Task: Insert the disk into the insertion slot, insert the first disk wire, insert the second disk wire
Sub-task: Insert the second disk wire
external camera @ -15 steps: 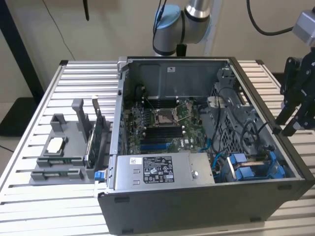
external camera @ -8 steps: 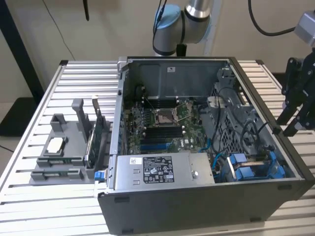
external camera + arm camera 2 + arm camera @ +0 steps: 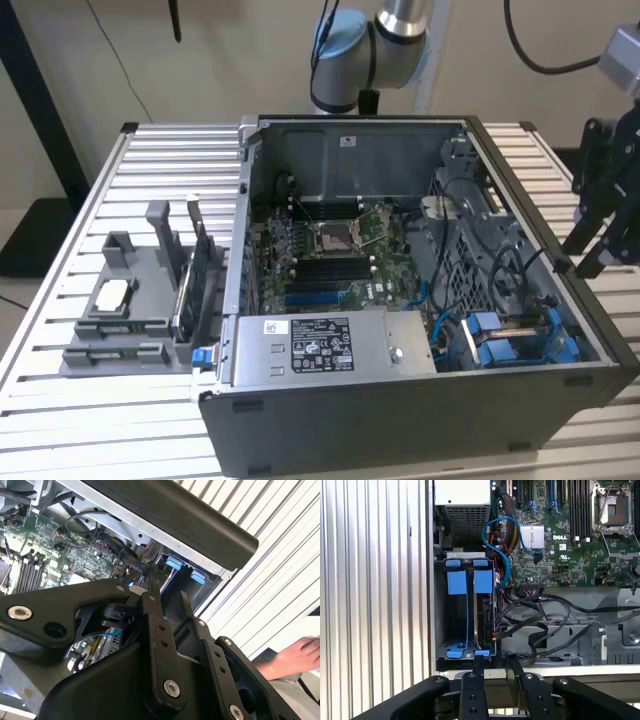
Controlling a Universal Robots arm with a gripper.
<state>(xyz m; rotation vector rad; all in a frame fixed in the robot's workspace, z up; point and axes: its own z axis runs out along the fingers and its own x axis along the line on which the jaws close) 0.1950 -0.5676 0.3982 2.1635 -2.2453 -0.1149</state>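
Standing at the exterior view's left on the ribbed desk (image 3: 60,400), a grey parts holder (image 3: 120,300) carries a thin circuit card on edge. Right of it sits the open computer case (image 3: 400,430), with a grey power-supply box (image 3: 320,345) along its near wall. The insertion slot (image 3: 515,340), blue-railed, occupies the case's near right corner. Farthest right, outside the case wall, hovers the claw (image 3: 592,255); in the first wrist view its fingers (image 3: 477,672) stand slightly apart, gripping nothing. In the second wrist view a person's hand (image 3: 295,657) lies beyond the desk's edge.
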